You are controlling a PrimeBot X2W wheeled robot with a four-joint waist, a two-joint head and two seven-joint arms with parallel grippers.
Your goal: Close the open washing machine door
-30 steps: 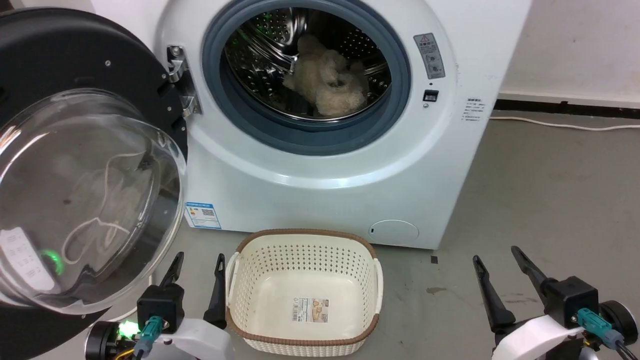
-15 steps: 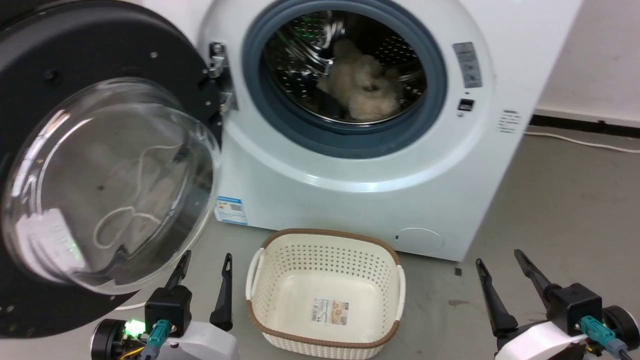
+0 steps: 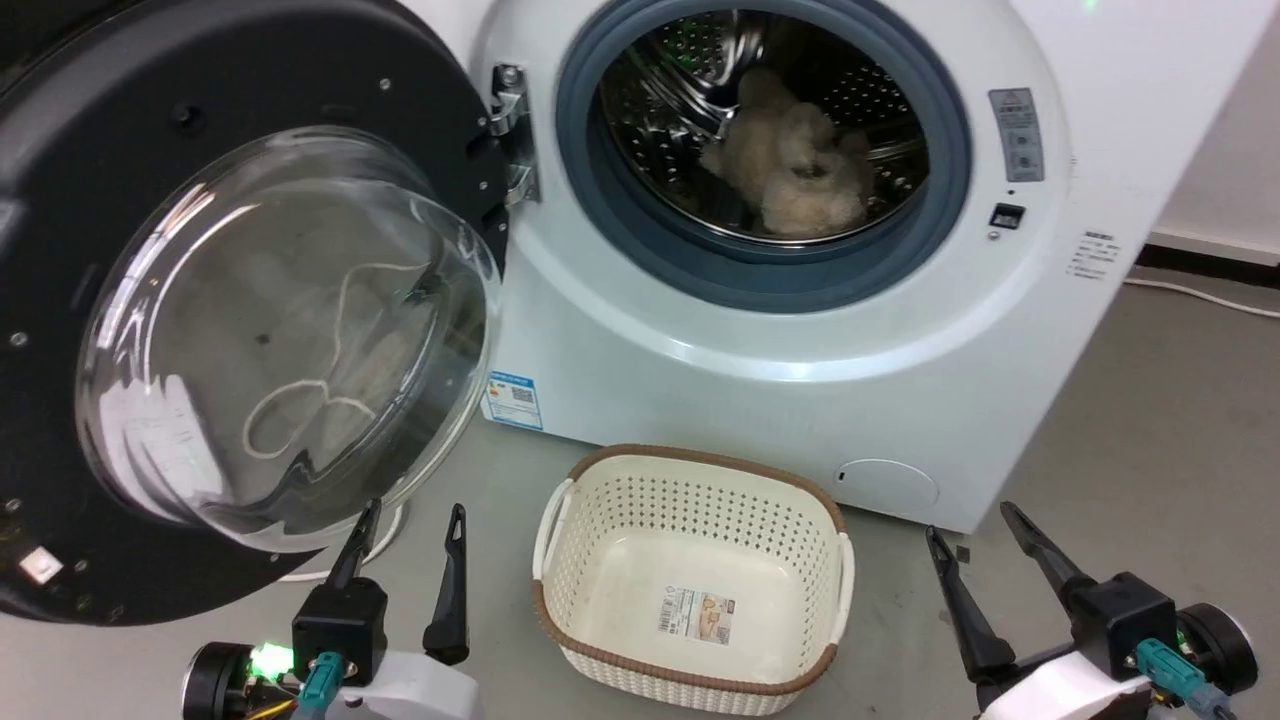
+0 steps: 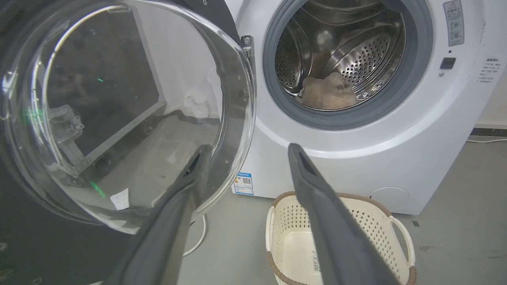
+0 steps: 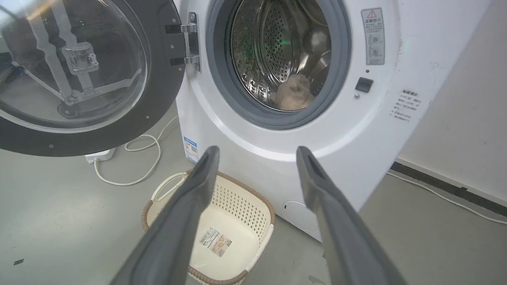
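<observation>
- Head view had the washing machine door [image 3: 290,330] swung wide open at my left. Its black rim and clear glass bowl faced me, and it hung from the metal hinge [image 3: 510,130] on the left side of the round opening.
- The washing machine [image 3: 760,350] stood ahead of me on the grey floor [image 3: 1150,420], a white box with its grey rubber ring [image 3: 770,280] uncovered and the steel drum [image 3: 670,100] open to view.
- A fluffy cream bundle [image 3: 790,170] lay low inside the drum.
- My left hand [image 3: 415,508] sat at the lower left with its two dark fingers spread wide and nothing between them.
- The tip of its outer finger lined up with the lower edge of the door's glass bowl; I could not tell whether it touched.
- Left wrist view put that same finger across the bowl's lower right edge, while the other finger pointed at the machine's white front below the opening.
- My right hand [image 3: 968,520] sat at the lower right, fingers likewise spread wide and carrying nothing. It was well apart from the door and near the machine's lower right corner.
- A cream perforated basket [image 3: 700,458] with a brown rim rested on the floor between my two hands, just in front of the machine, with a label [image 3: 697,615] on its bottom.
- A small blue sticker [image 3: 513,398] sat low on the machine's front beside the door's edge, and a round flap [image 3: 888,487] sat low toward the right.
- Right wrist view showed a white cable [image 5: 157,162] looped on the floor below the open door.
</observation>
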